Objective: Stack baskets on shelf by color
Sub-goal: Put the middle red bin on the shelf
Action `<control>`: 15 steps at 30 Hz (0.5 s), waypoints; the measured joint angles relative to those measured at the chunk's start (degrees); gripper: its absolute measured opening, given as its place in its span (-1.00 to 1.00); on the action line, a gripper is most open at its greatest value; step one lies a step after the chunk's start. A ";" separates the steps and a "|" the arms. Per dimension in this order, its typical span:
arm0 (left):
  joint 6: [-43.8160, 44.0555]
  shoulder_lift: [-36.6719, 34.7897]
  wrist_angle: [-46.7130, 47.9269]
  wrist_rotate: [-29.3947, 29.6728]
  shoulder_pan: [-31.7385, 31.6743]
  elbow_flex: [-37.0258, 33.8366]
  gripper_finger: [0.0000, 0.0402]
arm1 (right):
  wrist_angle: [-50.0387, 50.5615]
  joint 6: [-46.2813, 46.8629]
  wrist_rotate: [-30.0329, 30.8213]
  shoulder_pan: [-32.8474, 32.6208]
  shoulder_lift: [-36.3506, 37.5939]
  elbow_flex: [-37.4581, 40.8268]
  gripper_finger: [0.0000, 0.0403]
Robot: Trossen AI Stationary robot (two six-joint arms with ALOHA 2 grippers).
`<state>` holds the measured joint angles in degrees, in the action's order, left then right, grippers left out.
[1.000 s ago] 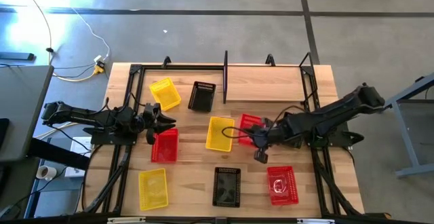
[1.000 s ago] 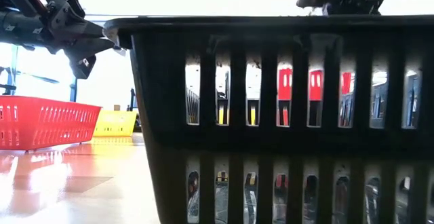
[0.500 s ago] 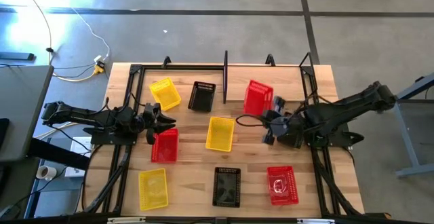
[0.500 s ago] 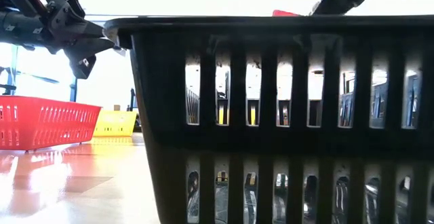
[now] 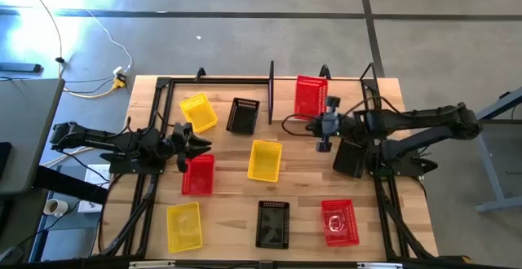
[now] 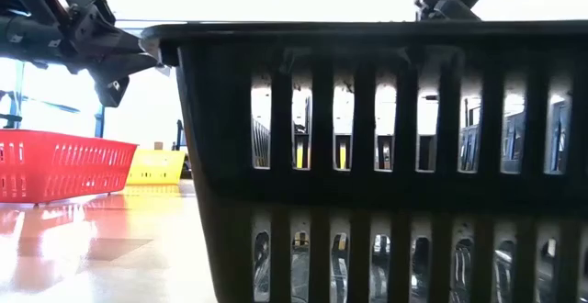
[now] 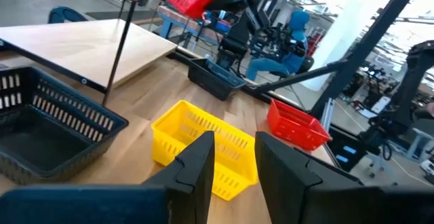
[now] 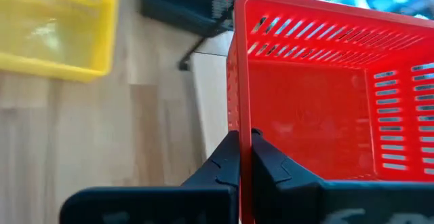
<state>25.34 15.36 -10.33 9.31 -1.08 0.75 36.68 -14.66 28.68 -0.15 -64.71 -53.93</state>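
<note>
The right end effector (image 5: 324, 122), clamped tight on the rim of a red perforated plastic basket (image 5: 310, 96), holds it over the narrow light-wood shelf (image 5: 342, 90) at the desk's (image 5: 228, 196) one o'clock. The left end effector (image 5: 198, 145), at nine o'clock, stands partly open and empty.

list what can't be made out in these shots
- Low view: the near black basket fills the frame and hides most of the table behind it.
- Low view: the right hand is cut off by the top edge.
- High view: whether the held red basket touches the shelf yet; straight-down angle hides height.
- Left wrist view: the left hand blocks the yellow basket's near side.
</note>
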 joint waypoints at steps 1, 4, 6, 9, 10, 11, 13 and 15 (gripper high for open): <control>0.00 0.02 0.00 0.22 -0.02 0.02 -0.52 | -0.79 -2.05 -2.63 1.59 -0.34 0.00 -1.00; 0.00 0.02 0.00 0.66 -0.01 0.00 -0.52 | -3.33 -6.27 -6.39 6.30 -1.66 0.00 -1.00; 0.00 0.01 0.01 1.14 0.00 0.02 -0.52 | -5.24 -7.73 -8.37 9.36 -2.91 0.00 -1.00; 0.00 0.02 0.02 1.95 -0.02 0.02 -0.52 | -7.82 -9.80 -12.95 12.84 -5.08 0.00 -1.00; 0.00 0.02 0.02 2.07 -0.02 0.00 -0.52 | -8.64 -10.86 -14.41 13.61 -5.86 0.00 -1.00; 0.00 0.02 0.03 2.07 -0.02 0.00 -0.52 | -9.07 -11.40 -15.49 14.27 -6.80 0.00 -1.00; 0.00 0.01 0.02 2.07 -0.01 0.01 -0.52 | -10.27 -12.53 -16.95 15.36 -8.82 0.00 -1.00; 0.00 0.02 0.04 2.07 0.00 0.02 -0.52 | -11.33 -12.83 -17.96 16.11 -10.85 0.00 -1.00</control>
<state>25.34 15.38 -10.28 11.38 -1.08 0.77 25.35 -27.49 10.72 15.97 -75.57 -53.93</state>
